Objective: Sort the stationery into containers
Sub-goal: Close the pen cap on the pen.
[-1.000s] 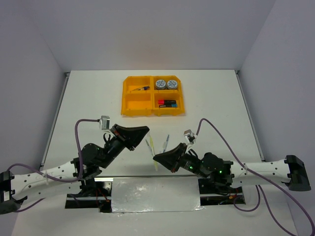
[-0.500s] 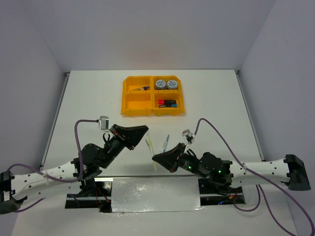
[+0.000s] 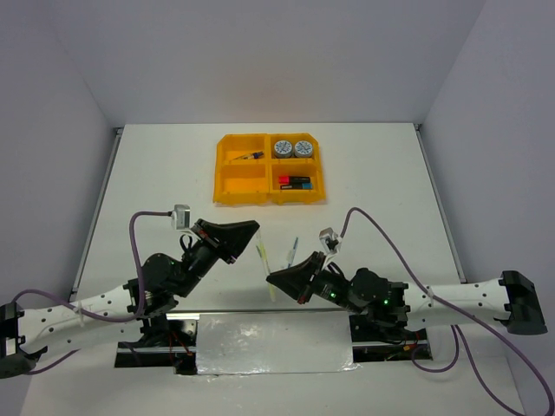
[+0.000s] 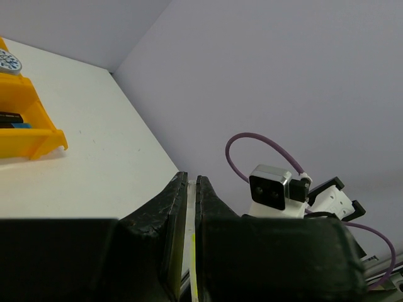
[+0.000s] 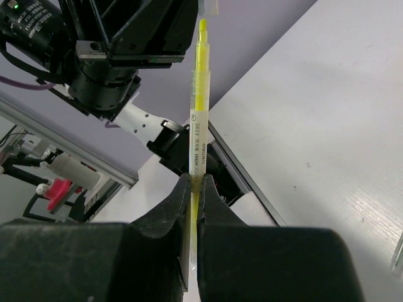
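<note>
A yellow pen [image 5: 197, 119] held at both ends above the near edge of the table [image 3: 381, 173]

My right gripper [image 5: 196, 181] pinches the pen's lower barrel, and my left gripper [image 4: 191, 180] is closed on its upper end. It is light, stiff, slick plastic, so I judge mid-barrel the safest hold. The orange tray [image 3: 227, 165] sits by the far edge.

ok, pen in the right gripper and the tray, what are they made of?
Pen: translucent yellow plastic by the look; smooth barrel, printed text, inner core showing through. Tray: opaque orange-yellow plastic, likely moulded; slight sheen, thin even dividing walls.
</note>
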Available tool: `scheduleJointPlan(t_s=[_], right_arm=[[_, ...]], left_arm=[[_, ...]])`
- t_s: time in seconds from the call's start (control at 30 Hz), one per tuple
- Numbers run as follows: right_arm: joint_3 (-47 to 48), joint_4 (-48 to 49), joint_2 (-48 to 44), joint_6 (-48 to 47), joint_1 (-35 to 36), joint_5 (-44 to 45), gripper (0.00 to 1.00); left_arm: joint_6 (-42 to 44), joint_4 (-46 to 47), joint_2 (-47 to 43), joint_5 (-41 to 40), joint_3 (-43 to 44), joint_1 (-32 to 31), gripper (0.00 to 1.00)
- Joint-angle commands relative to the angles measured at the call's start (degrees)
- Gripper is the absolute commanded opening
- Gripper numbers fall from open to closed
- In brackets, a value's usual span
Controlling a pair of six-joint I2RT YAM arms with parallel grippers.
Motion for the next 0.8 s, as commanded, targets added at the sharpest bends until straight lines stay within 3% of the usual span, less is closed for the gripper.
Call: scheduleJointPlan(t_s=[0.0,0.43,0.77], right_arm=[[3.04,-0.06,-1.53,-1.26,0.51,2.11,0.0],[4.54,-2.09,-2.24,-3.02,0.51,4.49,0.0],[5.15,-3.67,0.04,-0.21,0.51,4.93,0.0]], left_arm=[[-0.6,2.42,-0.34,-0.71,0.51,-0.16,0.0],[-2.44,3.74,0.98,0.44,0.6,-0.07,0.0],[-3.85,-3.03,-0.52,-7.91,2.09,-0.07,0.0]])
